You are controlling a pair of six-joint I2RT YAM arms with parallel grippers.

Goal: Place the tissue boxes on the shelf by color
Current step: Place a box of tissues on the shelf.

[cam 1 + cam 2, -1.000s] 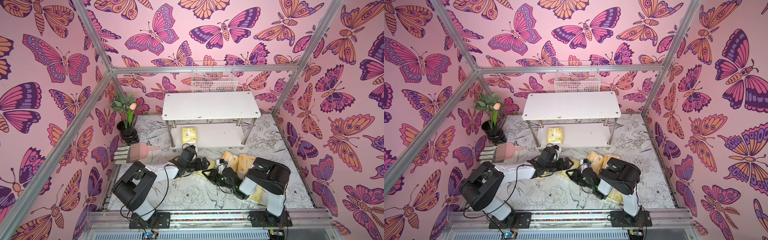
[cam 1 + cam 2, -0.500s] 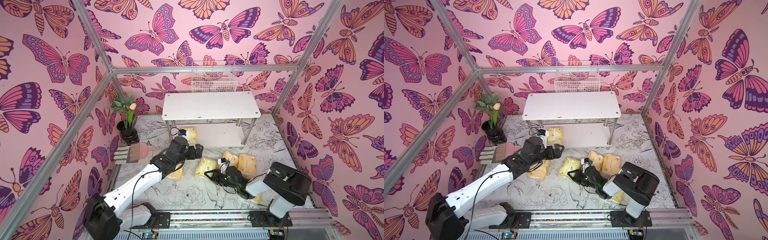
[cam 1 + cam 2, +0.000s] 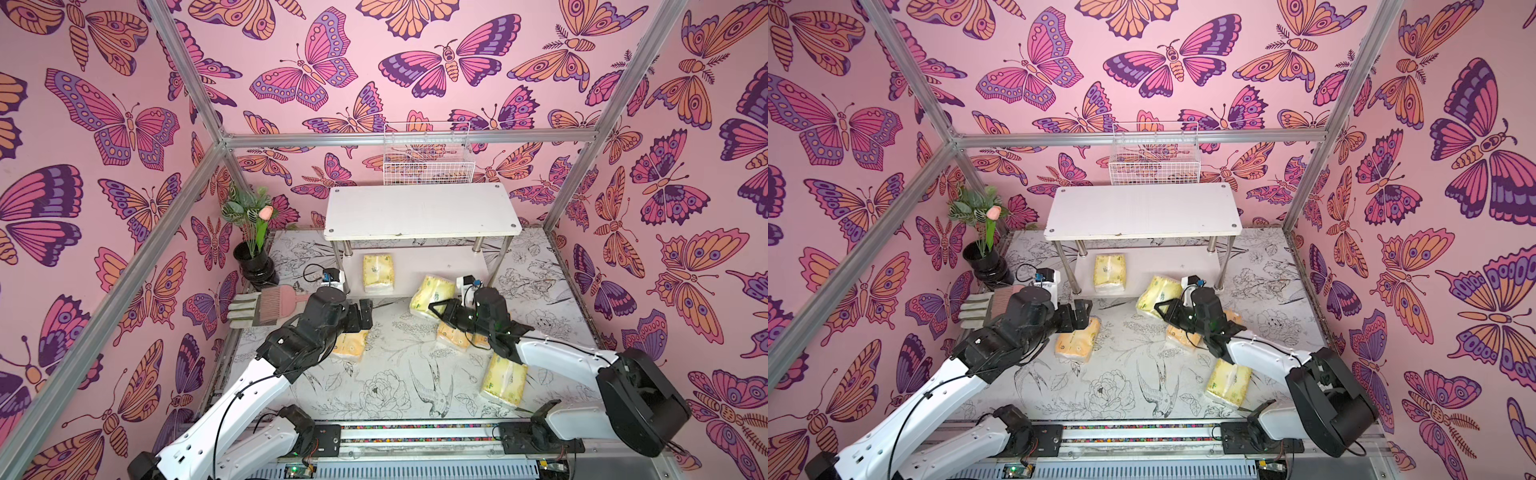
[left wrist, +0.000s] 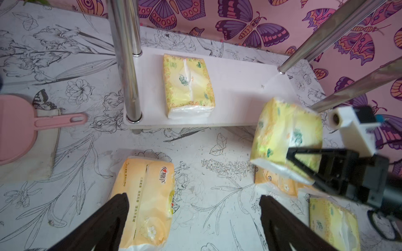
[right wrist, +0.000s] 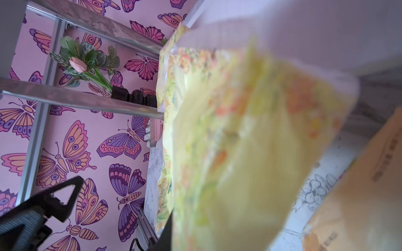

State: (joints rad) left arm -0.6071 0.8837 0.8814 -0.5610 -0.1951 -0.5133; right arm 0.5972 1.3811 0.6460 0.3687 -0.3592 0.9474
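Pale tissue pack [image 3: 432,291] pinched at its near end by right gripper [image 3: 439,309], held tilted clear of bench [image 3: 395,361], long axis slanting toward lower board of shelf [image 3: 440,266] just beyond; left gripper [image 3: 360,312] spread above orange pack [image 3: 349,348].

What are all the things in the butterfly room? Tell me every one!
table: one, white with black flower drawings; underneath everything.
shelf: one, white with chrome posts; at the back, top board bare.
wire basket: one, white; on the back wall.
pale tissue packs: three, lemon with green print; lower shelf board, lifted and tilted, front right.
orange tissue packs: three, orange-yellow; one left, two close together right.
vase: one, black, holding leaves and a pink flower; back left.
brush: one, pink; on the glove.
glove: one, greyish; left edge.
left gripper: black, open, above an orange pack.
right gripper: black, shut on the lifted pale pack.
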